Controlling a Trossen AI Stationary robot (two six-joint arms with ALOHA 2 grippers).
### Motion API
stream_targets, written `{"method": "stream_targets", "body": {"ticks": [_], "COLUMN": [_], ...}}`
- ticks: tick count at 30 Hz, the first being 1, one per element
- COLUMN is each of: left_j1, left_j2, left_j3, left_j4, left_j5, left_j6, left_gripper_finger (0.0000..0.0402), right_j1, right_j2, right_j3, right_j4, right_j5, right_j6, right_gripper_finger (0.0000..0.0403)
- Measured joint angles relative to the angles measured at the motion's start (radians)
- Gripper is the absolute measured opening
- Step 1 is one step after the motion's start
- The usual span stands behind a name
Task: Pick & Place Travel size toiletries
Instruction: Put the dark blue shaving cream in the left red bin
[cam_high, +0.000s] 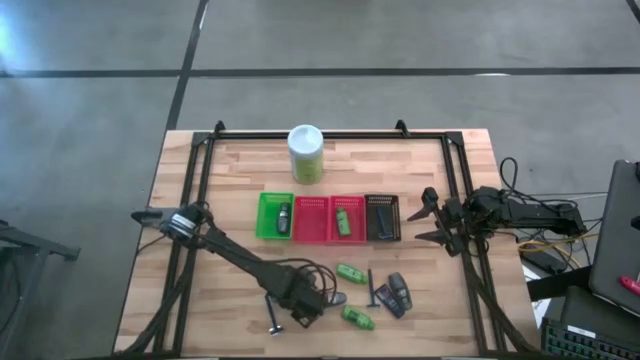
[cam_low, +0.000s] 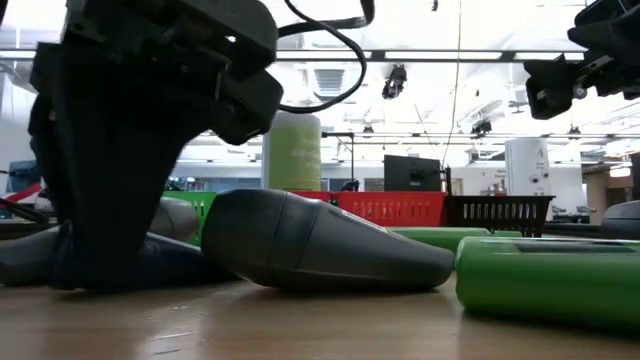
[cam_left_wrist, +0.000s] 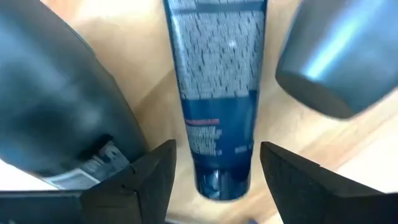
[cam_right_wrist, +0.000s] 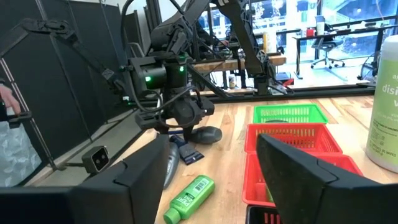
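Observation:
My left gripper (cam_high: 303, 305) points down near the table's front edge, open. Its two fingers stand on either side of a dark-blue tube (cam_left_wrist: 217, 93) that lies flat on the wood, with a gap on each side. Two dark grey oval bottles (cam_left_wrist: 56, 106) (cam_left_wrist: 339, 56) lie to either side of the tube. Green small bottles (cam_high: 350, 272) (cam_high: 357, 318) and more dark items (cam_high: 397, 295) lie to the right of it. One grey bottle (cam_high: 283, 217) lies in the green basket and one green bottle (cam_high: 343, 220) in a red basket. My right gripper (cam_high: 430, 220) waits open and level at the table's right edge.
A row of mesh baskets, green (cam_high: 268, 205), two red (cam_high: 312, 218) (cam_high: 352, 203) and black (cam_high: 382, 218), stands mid-table. A tall white-and-green canister (cam_high: 305, 152) stands behind them. A dark T-shaped stick (cam_high: 275, 325) lies by the front edge. Black frame rails (cam_high: 190, 190) run along the table's sides.

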Motion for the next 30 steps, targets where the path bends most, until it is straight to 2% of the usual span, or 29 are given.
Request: {"method": "stream_targets", "body": {"ticks": [6,12,23,30], "left_j1": [0.0,0.0,0.0,0.011], "left_j2": [0.0,0.0,-0.022,-0.14], "left_j3": [0.0,0.0,0.0,0.0], "left_j4": [0.0,0.0,-0.001,-0.065], "left_j5": [0.012,-0.049,-0.048,-0.151], "left_j6": [0.045,0.058,0.089,0.03], "left_gripper_finger": [0.0193,0.0152,0.0147,0.0147], "right_j1": [0.0,0.0,0.0,0.0], "right_j2": [0.0,0.0,0.0,0.0], "right_j3": [0.0,0.0,0.0,0.0], "right_j4": [0.0,0.0,0.0,0.0], "right_j5": [0.0,0.0,0.0,0.0], "right_j6": [0.0,0.0,0.0,0.0], "right_gripper_finger": [0.0226,0.0221,0.0249,0.0271]}}
